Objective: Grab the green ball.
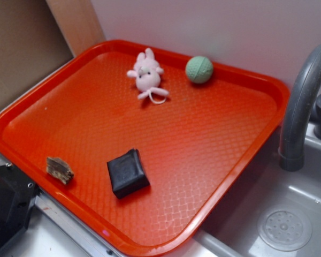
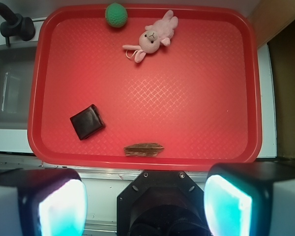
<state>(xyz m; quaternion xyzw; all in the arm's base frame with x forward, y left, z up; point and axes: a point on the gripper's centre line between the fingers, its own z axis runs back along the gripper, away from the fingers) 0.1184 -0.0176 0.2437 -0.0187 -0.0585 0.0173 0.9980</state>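
Exterior view: the green ball [image 1: 199,69] rests at the far rim of the red tray [image 1: 27,152], near the pink bunny [image 1: 147,75]. The tray overhangs a grey sink [image 1: 267,209] beside the faucet [image 1: 302,101].

Wrist view: the hand [image 2: 145,201] is spread open, well apart from the green ball [image 2: 116,14]. Judged step: approach. Next: advance across the tray and descend over the ball.
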